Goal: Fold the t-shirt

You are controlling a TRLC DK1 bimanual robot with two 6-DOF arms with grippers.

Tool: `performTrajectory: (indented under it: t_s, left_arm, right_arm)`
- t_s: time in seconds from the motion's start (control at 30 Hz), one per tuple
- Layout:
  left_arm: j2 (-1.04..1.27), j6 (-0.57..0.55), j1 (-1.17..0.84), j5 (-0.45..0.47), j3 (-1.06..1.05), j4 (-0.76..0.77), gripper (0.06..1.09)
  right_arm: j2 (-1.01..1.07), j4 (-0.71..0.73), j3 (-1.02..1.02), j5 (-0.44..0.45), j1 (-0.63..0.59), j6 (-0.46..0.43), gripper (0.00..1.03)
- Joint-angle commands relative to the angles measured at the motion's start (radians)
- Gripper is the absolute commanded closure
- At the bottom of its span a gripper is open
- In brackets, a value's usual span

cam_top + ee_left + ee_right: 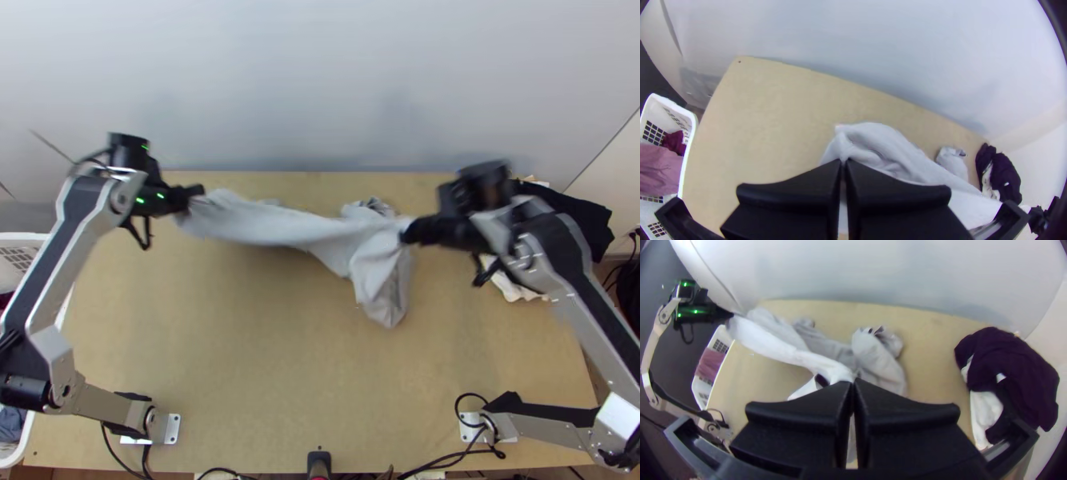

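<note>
We have the light grey cloth t-shirt strung between both arms above the light wooden counter. The left black two-fingered claw is clenched on one end of it, and the right black two-fingered claw pinches it toward the other.

What our coming move turns on is that span: the shirt's long axis runs side to side, from claw to claw, roughly along the counter's far edge. The stretch by the left claw is gathered into a narrow band, while the looser bulk lies around and below the right claw, toward the near edge, so the right arm is the nearer one to it.

From above we read the whole span and the drooping part. The right wrist view adds a bunched lobe beside the pinch and a small dark gap in the folds; we cannot tell whether that is a neck or a sleeve.

We judge this to be early on, still spreading the shirt rather than folding it. Next we would probably draw the band taut and lower it flat; the bunched bulk could settle doubled under itself if we lower it too soon.
</note>
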Motion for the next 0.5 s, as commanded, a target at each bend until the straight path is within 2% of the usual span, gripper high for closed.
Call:
performTrajectory:
  t_s: [0.0,0.17,0.23,0.33,0.47]
  left_arm:
    - [-0.047,-0.047,0.121,0.0,0.222,-0.112,1.05]
    - [-0.03,-0.093,0.167,0.017,0.545,-0.171,1.05]
    - [-0.027,-0.117,0.17,0.011,0.659,-0.141,1.05]
    - [-0.094,-0.125,0.164,-0.02,0.66,-0.004,1.05]
    - [-0.169,-0.106,0.128,-0.036,0.656,0.103,1.05]
  right_arm:
    - [-0.015,-0.021,0.25,0.041,-0.189,-0.048,1.0]
    - [-0.017,-0.013,0.405,0.076,-0.273,-0.109,1.0]
    - [-0.017,-0.009,0.463,0.105,-0.277,-0.126,1.0]
    - [-0.032,0.016,0.512,0.147,-0.275,-0.169,1.0]
    - [-0.078,0.065,0.506,0.187,-0.275,-0.206,1.0]
